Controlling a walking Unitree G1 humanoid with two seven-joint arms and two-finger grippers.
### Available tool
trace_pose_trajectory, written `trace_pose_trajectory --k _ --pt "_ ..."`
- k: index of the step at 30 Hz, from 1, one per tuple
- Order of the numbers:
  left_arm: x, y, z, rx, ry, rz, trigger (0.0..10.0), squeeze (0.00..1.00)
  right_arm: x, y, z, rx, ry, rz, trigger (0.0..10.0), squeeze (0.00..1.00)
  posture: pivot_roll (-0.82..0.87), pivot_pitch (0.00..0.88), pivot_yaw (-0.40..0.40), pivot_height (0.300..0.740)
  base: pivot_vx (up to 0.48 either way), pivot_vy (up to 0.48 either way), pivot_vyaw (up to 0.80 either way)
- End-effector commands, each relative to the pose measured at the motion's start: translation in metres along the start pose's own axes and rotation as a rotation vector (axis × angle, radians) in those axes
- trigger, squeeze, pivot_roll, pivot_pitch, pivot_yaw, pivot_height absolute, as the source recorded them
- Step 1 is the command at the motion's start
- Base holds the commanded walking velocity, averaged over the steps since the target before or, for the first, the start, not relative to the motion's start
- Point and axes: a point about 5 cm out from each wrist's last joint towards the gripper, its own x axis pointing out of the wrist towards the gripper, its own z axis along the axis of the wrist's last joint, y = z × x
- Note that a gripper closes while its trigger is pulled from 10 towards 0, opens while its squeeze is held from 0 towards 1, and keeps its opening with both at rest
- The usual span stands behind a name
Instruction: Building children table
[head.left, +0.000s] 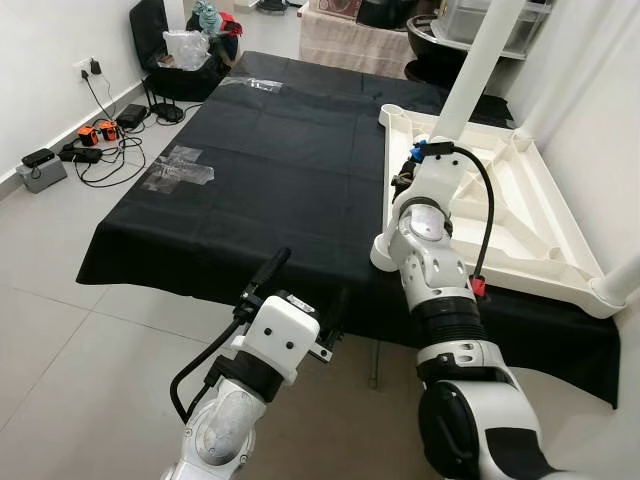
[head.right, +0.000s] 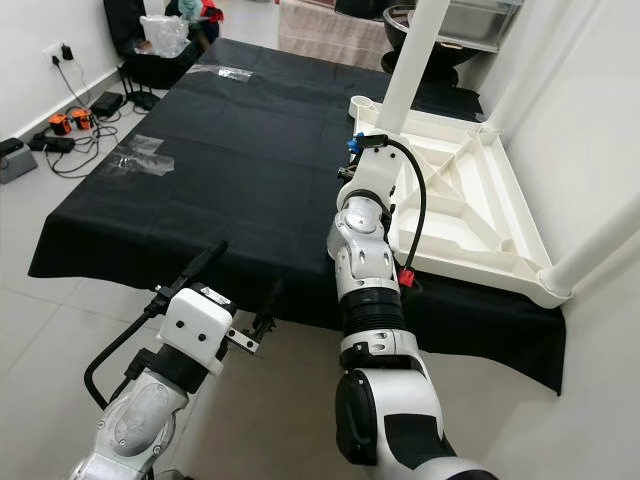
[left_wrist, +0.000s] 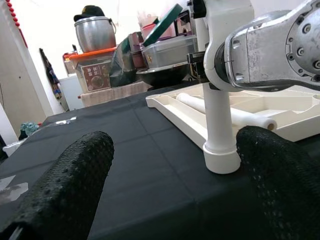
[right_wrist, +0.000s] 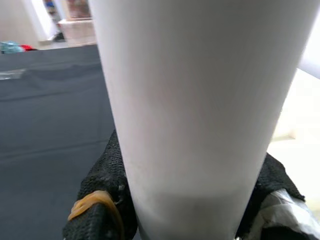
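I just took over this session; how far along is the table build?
The white plastic tabletop lies upside down on the black cloth, with upright white legs at the near-left and right corners. The right gripper is shut on the white leg at the near-left corner. One loose leg remains; the left gripper waits open.

You had bright, even daylight in the head views, sharp throughout, soft shadows under the black cloth (head.left: 270, 170). Left wrist background blew out white. Right wrist was blurred, the white leg (right_wrist: 195, 100) too close to focus.
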Motion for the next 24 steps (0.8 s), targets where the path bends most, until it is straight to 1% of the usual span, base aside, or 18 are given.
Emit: trace_pose_trajectory --k 1,2,3,4,5,6,7,12,16,17,18,19,21,23,24 --pt "-0.001 -0.004 -0.004 -0.005 0.017 -0.006 10.0 0.0 -0.002 -0.006 -0.005 0.0 0.028 -0.062 2.5 0.0 0.07 0.054 -0.144 0.74 0.0 0.0 0.0" --pt "-0.001 -0.004 -0.004 -0.005 0.017 -0.006 10.0 0.0 -0.002 -0.006 -0.005 0.0 0.028 -0.062 2.5 0.0 0.07 0.054 -0.144 0.74 0.0 0.0 0.0" --pt "-0.001 -0.004 -0.004 -0.006 0.019 -0.006 10.0 0.0 -0.003 -0.003 -0.003 -0.01 0.017 -0.042 8.8 0.0 0.07 0.054 -0.144 0.74 0.0 0.0 0.0" --pt "-0.001 -0.004 -0.004 -0.007 0.02 -0.007 10.0 0.0 -0.004 -0.002 -0.002 -0.016 0.008 -0.035 10.0 0.0 0.07 0.058 -0.142 0.74 0.0 0.0 0.0" --pt "-0.001 -0.004 -0.004 -0.007 0.02 -0.007 10.0 0.0 -0.004 -0.002 -0.002 -0.016 0.008 -0.035 10.0 0.0 0.07 0.058 -0.142 0.74 0.0 0.0 0.0" --pt "-0.001 -0.004 -0.004 -0.008 0.021 -0.007 10.0 0.0 -0.004 0.0 0.001 -0.021 -0.016 -0.017 10.0 1.0 0.07 0.058 -0.142 0.74 0.0 0.0 0.0" --pt "0.0 -0.004 -0.004 -0.01 0.022 -0.007 10.0 0.0 -0.005 0.0 0.007 -0.03 -0.054 -0.01 10.0 1.0 0.07 0.058 -0.142 0.74 0.0 0.0 0.0" --pt "-0.001 -0.004 -0.005 -0.01 0.025 -0.005 10.0 0.0 -0.009 -0.001 0.012 -0.044 -0.094 -0.011 10.0 1.0 0.07 0.06 -0.142 0.74 0.0 0.0 0.0" --pt "-0.001 -0.003 -0.008 -0.016 0.044 0.001 10.0 0.0 -0.015 -0.001 0.012 -0.087 -0.119 0.018 10.0 1.0 0.07 0.062 -0.14 0.74 0.0 0.0 0.0" --pt "-0.002 -0.002 -0.01 -0.023 0.062 0.008 10.0 0.0 -0.02 -0.001 0.008 -0.113 -0.126 0.053 10.0 0.0 0.06 0.064 -0.14 0.74 0.0 0.0 0.0" --pt "-0.002 -0.002 -0.01 -0.023 0.062 0.008 10.0 0.0 -0.02 -0.001 0.008 -0.113 -0.126 0.053 10.0 0.0 0.06 0.064 -0.14 0.74 0.0 0.0 0.0" --pt "-0.003 -0.001 -0.012 -0.033 0.075 0.013 10.0 0.0 -0.025 0.0 0.004 -0.119 -0.129 0.1 10.0 0.0 0.06 0.064 -0.139 0.74 0.0 0.0 0.0" --pt "-0.004 0.0 -0.014 -0.043 0.091 0.017 10.0 0.0 -0.035 0.003 -0.01 -0.107 -0.104 0.242 10.0 0.0 0.06 0.064 -0.138 0.74 0.0 0.0 0.0" --pt "-0.004 0.0 -0.014 -0.043 0.091 0.017 10.0 0.0 -0.035 0.003 -0.01 -0.107 -0.104 0.242 10.0 0.0 0.06 0.064 -0.138 0.74 0.0 0.0 0.0" --pt "-0.004 0.0 -0.015 -0.045 0.096 0.018 10.0 0.0 -0.039 0.002 -0.016 -0.119 -0.088 0.269 10.0 0.0 0.06 0.064 -0.137 0.74 0.0 0.0 0.0"
